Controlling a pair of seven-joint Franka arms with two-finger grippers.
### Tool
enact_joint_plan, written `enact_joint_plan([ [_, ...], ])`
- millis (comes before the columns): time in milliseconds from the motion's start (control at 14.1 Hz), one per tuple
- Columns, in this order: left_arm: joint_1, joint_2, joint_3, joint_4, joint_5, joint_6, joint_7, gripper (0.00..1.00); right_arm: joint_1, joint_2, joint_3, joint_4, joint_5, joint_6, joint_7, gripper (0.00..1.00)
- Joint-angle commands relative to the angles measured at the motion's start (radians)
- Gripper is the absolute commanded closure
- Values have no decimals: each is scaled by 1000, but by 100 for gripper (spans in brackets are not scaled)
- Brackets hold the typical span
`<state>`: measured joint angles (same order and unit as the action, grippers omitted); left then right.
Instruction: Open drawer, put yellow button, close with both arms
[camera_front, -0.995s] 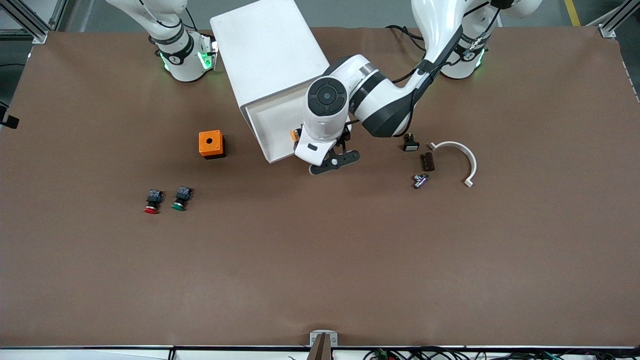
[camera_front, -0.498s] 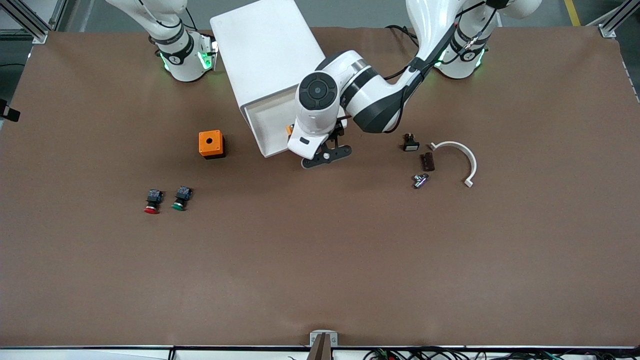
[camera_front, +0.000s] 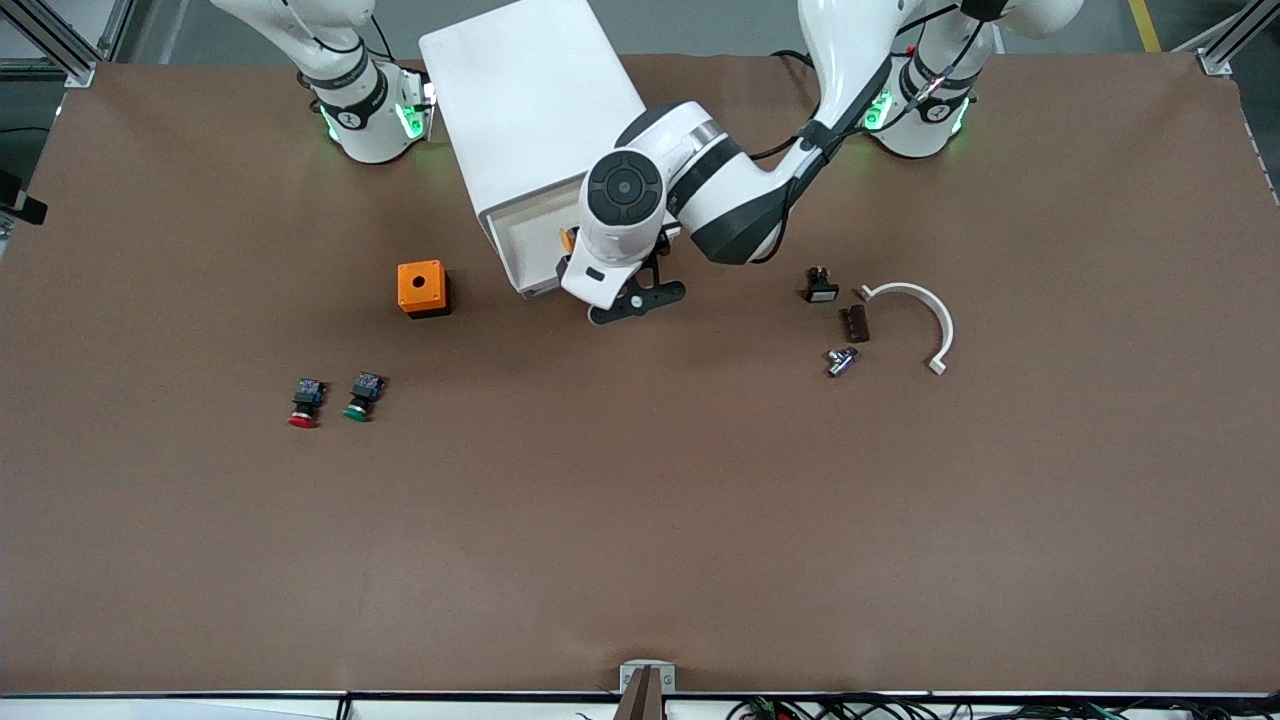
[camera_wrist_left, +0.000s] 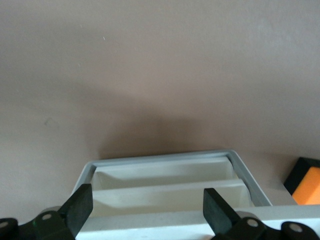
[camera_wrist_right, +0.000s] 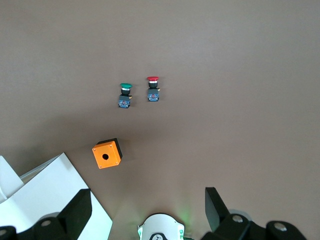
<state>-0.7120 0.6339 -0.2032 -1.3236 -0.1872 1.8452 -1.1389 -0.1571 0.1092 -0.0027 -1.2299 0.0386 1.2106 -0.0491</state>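
The white cabinet (camera_front: 530, 110) stands between the arm bases. Its top drawer (camera_front: 523, 255) sticks out partly open toward the front camera. The yellow button (camera_front: 567, 238) lies in the drawer, half hidden under the left arm's wrist. My left gripper (camera_wrist_left: 149, 202) is open and empty, its fingers straddling the drawer's front rim (camera_wrist_left: 160, 156) from above; in the front view the hand hides them. My right gripper (camera_wrist_right: 147, 202) is open and empty, held high over its own base, out of the front view.
An orange box (camera_front: 422, 288) sits beside the drawer toward the right arm's end. Red (camera_front: 303, 402) and green (camera_front: 360, 396) buttons lie nearer the camera. A black part (camera_front: 821, 287), brown piece (camera_front: 854, 323), metal piece (camera_front: 840, 361) and white curved clip (camera_front: 925, 312) lie toward the left arm's end.
The left arm has moved toward the cabinet and the drawer has slid in with it, from well open to partly open. The yellow button rode in with the drawer.
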Motion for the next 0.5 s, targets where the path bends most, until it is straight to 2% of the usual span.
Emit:
enact_joint_plan([
  [0, -17, 3, -2, 1, -105, 6, 10, 0, 5, -104, 1, -150, -8, 75, -8, 0],
  [142, -20, 3, -2, 1, -152, 6, 10, 0, 5, -158, 0, -232, -6, 121, -8, 0],
  [426, -37, 3, -2, 0, -156, 6, 8, 0, 4, -207, -5, -313, -3, 159, -8, 0],
])
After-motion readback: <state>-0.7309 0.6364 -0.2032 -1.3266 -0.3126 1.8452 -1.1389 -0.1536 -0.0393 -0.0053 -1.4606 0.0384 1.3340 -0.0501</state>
